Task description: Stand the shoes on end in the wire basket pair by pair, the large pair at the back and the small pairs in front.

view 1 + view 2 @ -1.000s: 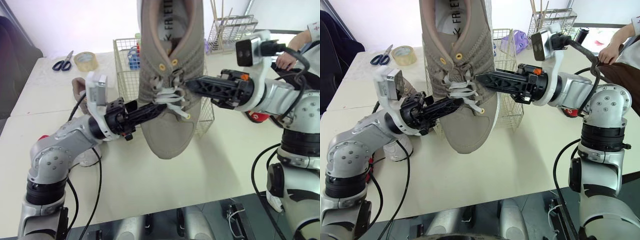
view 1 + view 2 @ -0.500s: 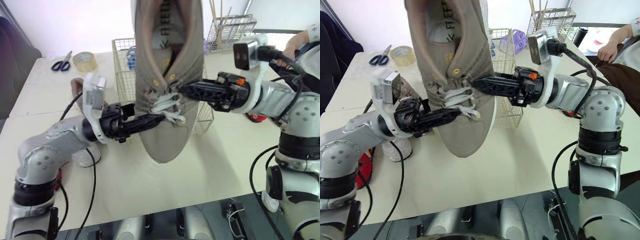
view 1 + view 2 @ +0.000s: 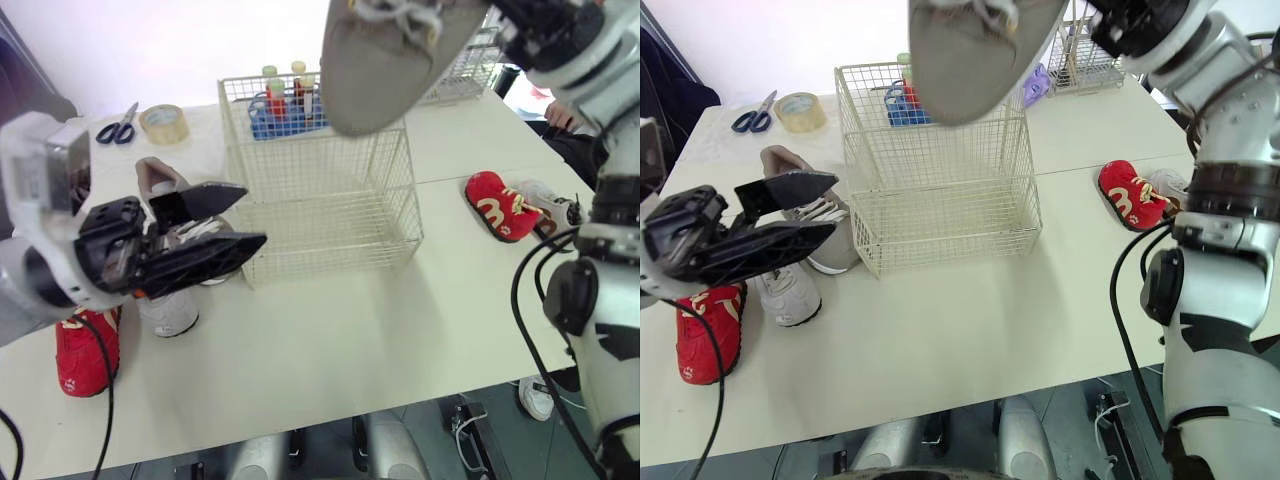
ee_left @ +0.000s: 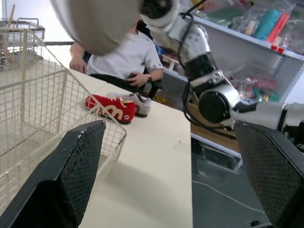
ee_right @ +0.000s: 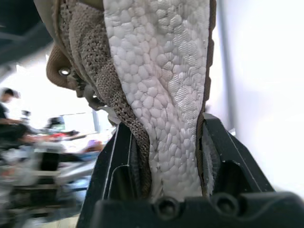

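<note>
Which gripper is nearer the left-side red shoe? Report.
Left. Left gripper hangs open beside the red shoe; right gripper holds the tan shoe over the wire basket.

A lab workroom is suggested by grey shelving [image 4: 247,35] stacked with clear bagged supplies [image 4: 247,19] and by blue-handled scissors [image 3: 122,125] and a brown tape roll [image 3: 163,122] left at the cream table's [image 3: 350,330] far-left corner.

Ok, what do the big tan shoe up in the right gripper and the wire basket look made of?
Tan shoe: probably knit or canvas fabric, matte, judging by the woven texture around the metal eyelets; its sole looks like white foam, pebbled. Wire basket: thin metal wire, apparently cream-coated, forming an open grid.
</note>
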{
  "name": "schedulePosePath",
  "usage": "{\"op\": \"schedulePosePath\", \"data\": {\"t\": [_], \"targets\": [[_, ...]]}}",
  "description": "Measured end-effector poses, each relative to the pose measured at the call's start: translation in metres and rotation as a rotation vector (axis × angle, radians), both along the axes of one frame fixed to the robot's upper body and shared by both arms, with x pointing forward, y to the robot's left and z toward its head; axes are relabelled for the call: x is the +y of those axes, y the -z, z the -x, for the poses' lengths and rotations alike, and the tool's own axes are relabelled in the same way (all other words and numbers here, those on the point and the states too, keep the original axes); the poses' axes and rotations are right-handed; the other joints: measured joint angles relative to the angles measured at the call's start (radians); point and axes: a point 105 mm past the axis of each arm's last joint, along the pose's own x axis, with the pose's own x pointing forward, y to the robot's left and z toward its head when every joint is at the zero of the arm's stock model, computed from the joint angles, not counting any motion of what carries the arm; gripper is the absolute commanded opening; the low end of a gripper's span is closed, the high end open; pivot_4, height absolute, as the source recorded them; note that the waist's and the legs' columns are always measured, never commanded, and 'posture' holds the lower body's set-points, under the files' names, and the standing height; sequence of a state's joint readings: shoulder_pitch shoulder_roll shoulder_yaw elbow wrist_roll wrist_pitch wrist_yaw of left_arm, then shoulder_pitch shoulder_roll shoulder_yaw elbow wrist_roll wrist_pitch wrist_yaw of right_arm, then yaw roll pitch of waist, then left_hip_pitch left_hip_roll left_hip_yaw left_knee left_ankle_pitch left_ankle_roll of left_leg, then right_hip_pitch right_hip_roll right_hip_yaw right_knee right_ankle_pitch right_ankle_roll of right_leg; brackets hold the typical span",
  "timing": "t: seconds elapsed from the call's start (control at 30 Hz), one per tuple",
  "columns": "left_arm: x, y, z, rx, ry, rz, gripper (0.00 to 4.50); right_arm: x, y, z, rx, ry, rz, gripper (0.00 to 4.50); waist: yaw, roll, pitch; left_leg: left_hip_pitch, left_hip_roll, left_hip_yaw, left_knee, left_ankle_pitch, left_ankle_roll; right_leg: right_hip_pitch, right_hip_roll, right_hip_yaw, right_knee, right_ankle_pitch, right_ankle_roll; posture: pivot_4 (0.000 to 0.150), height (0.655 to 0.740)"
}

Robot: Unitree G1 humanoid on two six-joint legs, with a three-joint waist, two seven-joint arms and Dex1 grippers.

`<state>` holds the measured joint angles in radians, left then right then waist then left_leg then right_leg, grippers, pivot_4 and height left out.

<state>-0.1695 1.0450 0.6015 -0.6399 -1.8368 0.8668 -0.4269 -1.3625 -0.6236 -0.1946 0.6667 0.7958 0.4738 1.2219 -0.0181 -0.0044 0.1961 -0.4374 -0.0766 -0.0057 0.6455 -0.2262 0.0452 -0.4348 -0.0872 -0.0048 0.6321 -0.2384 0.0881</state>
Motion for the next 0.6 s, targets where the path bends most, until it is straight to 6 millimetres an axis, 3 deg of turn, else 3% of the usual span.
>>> {"op": "schedulePosePath", "data": {"t": [0.17,0.27,0.43,0.6], "targets": [[0.002,0.008,-0.001,0.026,-0.035,-0.008,4.43,0.015,0.031,-0.043,0.025,0.094,0.037,1.19,-0.006,0.001,0.001,0.000,0.000,0.000,-0.003,0.003,-0.004,-0.003,0.001,0.000,0.002,0.000,0.000,0.150,0.7400],[0.002,0.011,0.000,0.029,-0.043,-0.011,4.43,0.028,0.045,-0.053,0.038,0.109,0.067,1.19,-0.004,0.001,0.001,0.000,0.000,0.000,-0.007,0.007,-0.011,-0.005,0.001,0.001,0.002,0.000,0.001,0.150,0.7400],[0.002,0.014,0.000,0.025,-0.067,0.001,4.43,0.041,0.036,-0.054,-0.028,0.137,0.073,1.19,-0.002,0.001,0.001,0.000,0.000,0.000,-0.014,0.009,-0.014,-0.008,0.001,0.001,0.002,0.001,0.001,0.150,0.7400],[0.004,0.015,0.002,0.023,-0.093,0.006,4.43,0.034,0.030,-0.057,-0.020,0.164,0.016,1.19,-0.001,0.001,0.001,0.000,0.000,-0.001,-0.014,0.009,-0.015,-0.008,0.001,0.000,0.002,0.001,0.001,0.150,0.7400]]}}
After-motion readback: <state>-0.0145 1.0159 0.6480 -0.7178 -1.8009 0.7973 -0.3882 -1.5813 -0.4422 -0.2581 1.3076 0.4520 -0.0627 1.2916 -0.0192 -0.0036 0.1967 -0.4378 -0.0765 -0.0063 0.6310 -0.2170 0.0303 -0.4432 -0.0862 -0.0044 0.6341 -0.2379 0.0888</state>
